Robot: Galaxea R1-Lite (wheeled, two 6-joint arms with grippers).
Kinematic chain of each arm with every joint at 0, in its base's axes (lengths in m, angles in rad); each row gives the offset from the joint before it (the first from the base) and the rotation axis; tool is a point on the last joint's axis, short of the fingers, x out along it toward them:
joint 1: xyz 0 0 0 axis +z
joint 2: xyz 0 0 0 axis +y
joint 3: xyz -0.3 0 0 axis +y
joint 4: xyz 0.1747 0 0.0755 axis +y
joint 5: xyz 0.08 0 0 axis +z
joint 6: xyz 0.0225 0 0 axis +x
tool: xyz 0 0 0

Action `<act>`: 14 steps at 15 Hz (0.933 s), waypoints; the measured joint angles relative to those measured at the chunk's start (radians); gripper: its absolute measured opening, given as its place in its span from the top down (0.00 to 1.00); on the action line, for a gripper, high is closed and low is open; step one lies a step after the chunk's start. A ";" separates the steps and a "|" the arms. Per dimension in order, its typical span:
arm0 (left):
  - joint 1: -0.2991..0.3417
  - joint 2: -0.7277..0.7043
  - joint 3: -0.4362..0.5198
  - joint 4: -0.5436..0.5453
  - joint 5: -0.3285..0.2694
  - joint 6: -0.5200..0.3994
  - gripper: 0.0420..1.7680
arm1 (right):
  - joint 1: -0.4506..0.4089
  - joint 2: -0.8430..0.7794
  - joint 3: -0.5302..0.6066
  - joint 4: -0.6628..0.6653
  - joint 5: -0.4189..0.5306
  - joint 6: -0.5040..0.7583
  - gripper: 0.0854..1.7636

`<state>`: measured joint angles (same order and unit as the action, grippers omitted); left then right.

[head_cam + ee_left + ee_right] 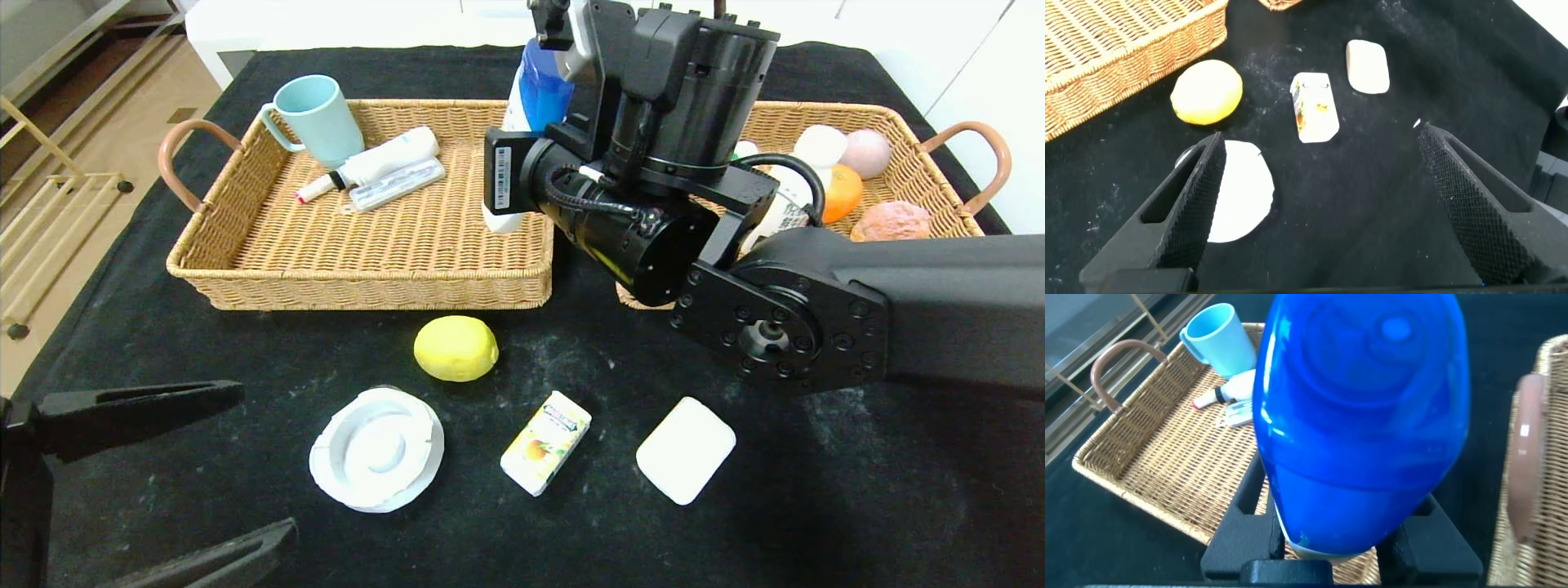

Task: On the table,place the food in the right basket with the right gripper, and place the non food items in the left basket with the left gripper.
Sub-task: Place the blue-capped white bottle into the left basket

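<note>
Head view, right gripper point(545, 49) clamped on blue bottle point(535, 98), over left basket point(245, 261)

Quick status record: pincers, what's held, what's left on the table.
right pincer: shut on blue bottle, held above left basket
left pincer: open, empty, over the table near white lid
left on table: lemon, juice box, white soap bar, white lid
right basket: holds several food items

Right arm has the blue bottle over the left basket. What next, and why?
Probably lower it a little and release: the right tool grips the blue bottle above the left basket, where the other non-food lies. The left tool waits open near the lemon.
</note>
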<state>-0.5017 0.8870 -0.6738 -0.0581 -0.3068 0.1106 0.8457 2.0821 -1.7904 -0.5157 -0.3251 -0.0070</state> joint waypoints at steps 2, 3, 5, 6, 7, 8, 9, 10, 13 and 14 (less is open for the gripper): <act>0.000 0.000 0.000 0.001 0.000 0.001 0.03 | -0.006 0.030 -0.037 0.005 -0.001 0.000 0.66; 0.000 0.000 0.000 0.001 0.000 0.000 0.03 | -0.012 0.042 -0.054 0.006 -0.001 0.000 0.66; 0.000 0.000 0.001 0.001 0.000 0.000 0.03 | -0.023 0.060 -0.072 0.002 -0.001 0.000 0.66; 0.000 0.000 0.002 0.002 0.000 0.000 0.03 | -0.028 0.066 -0.076 0.000 -0.001 0.000 0.66; 0.000 0.000 0.002 0.002 0.000 0.001 0.03 | -0.029 0.070 -0.078 -0.002 -0.001 0.000 0.66; 0.000 0.000 0.002 0.002 0.000 0.001 0.03 | -0.029 0.073 -0.079 -0.002 -0.001 0.000 0.66; 0.000 0.000 0.002 0.002 0.000 0.001 0.03 | -0.029 0.074 -0.079 -0.002 -0.001 0.000 0.66; 0.000 0.000 0.002 0.002 0.000 0.001 0.03 | -0.029 0.076 -0.079 -0.002 -0.001 0.000 0.66; 0.000 0.001 0.003 0.001 0.000 0.001 0.03 | -0.029 0.078 -0.080 -0.004 -0.001 -0.001 0.66; 0.000 0.001 0.003 0.001 0.000 0.001 0.03 | -0.030 0.078 -0.080 -0.004 -0.001 -0.001 0.66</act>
<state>-0.5017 0.8881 -0.6711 -0.0570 -0.3068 0.1115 0.8160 2.1600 -1.8700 -0.5196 -0.3266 -0.0085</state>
